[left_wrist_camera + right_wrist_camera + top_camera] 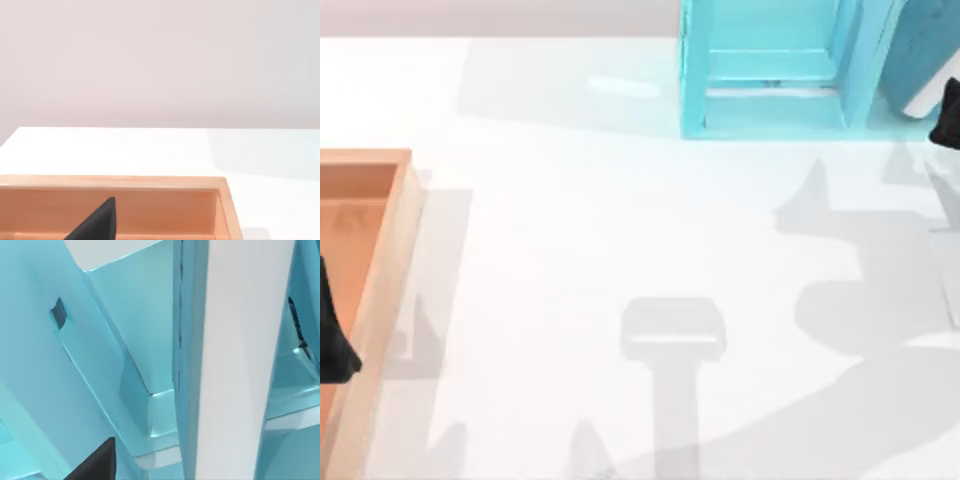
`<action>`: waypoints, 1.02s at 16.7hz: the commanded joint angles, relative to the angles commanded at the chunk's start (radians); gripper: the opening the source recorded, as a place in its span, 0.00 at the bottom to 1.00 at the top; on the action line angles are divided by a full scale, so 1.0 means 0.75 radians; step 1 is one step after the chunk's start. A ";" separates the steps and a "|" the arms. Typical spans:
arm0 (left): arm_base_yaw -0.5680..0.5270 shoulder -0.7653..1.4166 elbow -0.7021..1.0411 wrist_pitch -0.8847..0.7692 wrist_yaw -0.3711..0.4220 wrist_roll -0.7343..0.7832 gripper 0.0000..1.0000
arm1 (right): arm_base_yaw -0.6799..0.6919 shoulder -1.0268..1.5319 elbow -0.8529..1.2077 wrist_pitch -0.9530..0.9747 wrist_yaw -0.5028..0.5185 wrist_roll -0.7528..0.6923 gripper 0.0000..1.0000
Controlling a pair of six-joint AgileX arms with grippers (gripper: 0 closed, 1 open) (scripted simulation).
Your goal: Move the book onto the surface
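1. The thick teal-blue hardback book with white page edges [928, 55] leans at the far right of the light cyan shelf unit [770, 70], by the back edge of the glossy white bench [620, 230]. It is not yet on the open bench top.
2. The right pincer [950, 115] is close against the book; the right wrist view shows the white page edges [240, 355] right in front of it. I cannot tell whether it grips.
3. The left pincer [332, 340] hangs parked over the orange-brown wooden tray [390, 250]; its state I cannot tell.
4. Judged so, the task is early: securing, lifting out and laying down remain.
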 joint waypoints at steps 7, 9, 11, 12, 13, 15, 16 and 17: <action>0.000 0.000 0.000 0.000 0.000 0.000 1.00 | 0.010 0.052 0.089 -0.039 0.010 0.000 1.00; 0.000 0.000 0.000 0.000 0.000 0.000 1.00 | 0.016 0.117 0.204 -0.087 0.017 0.001 1.00; 0.000 0.000 0.000 0.000 0.000 0.000 1.00 | 0.023 0.191 0.339 -0.147 0.026 0.002 1.00; 0.000 0.000 0.000 0.000 0.000 0.000 1.00 | 0.027 0.227 0.407 -0.179 0.030 0.002 1.00; 0.000 0.000 0.000 0.000 0.000 0.000 1.00 | 0.031 0.261 0.471 -0.209 0.035 0.002 1.00; 0.000 0.000 0.000 0.000 0.000 0.000 1.00 | 0.038 0.314 0.575 -0.259 0.042 0.002 1.00; 0.000 0.000 0.000 0.000 0.000 0.000 1.00 | 0.040 0.331 0.608 -0.276 0.044 0.002 1.00; 0.000 0.000 0.000 0.000 0.000 0.000 1.00 | 0.042 0.341 0.627 -0.286 0.046 0.002 1.00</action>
